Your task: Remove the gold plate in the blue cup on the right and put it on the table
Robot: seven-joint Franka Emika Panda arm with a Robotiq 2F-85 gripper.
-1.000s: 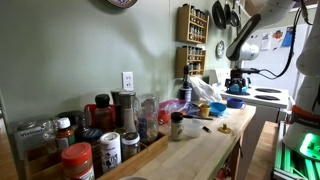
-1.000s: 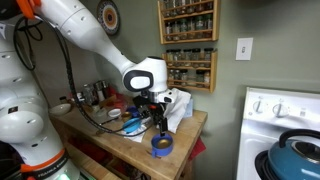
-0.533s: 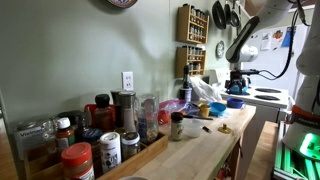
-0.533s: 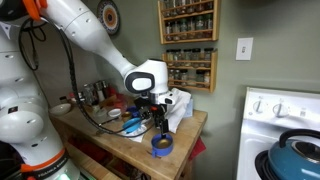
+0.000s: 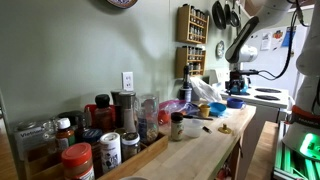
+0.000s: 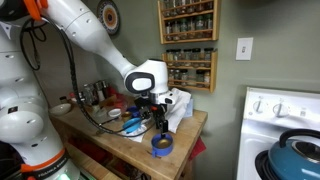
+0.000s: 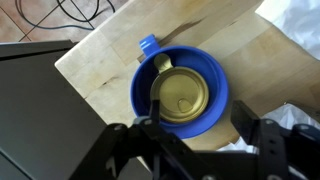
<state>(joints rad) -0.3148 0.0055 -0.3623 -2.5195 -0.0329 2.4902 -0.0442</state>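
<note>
Plate [image 7: 185, 98] lies flat inside cup [image 7: 217, 82] at the desk [image 7: 100, 65] corner. Hand [image 7: 200, 126], at 6 o'clock, hangs unclenched and empty. If it closes here, it will shut on air above the cup.

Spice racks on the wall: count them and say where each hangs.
2. The upper spice rack hangs at the frame's top edge in an exterior view; the lower spice rack sits directly beneath it. More could lie outside the views.
</note>
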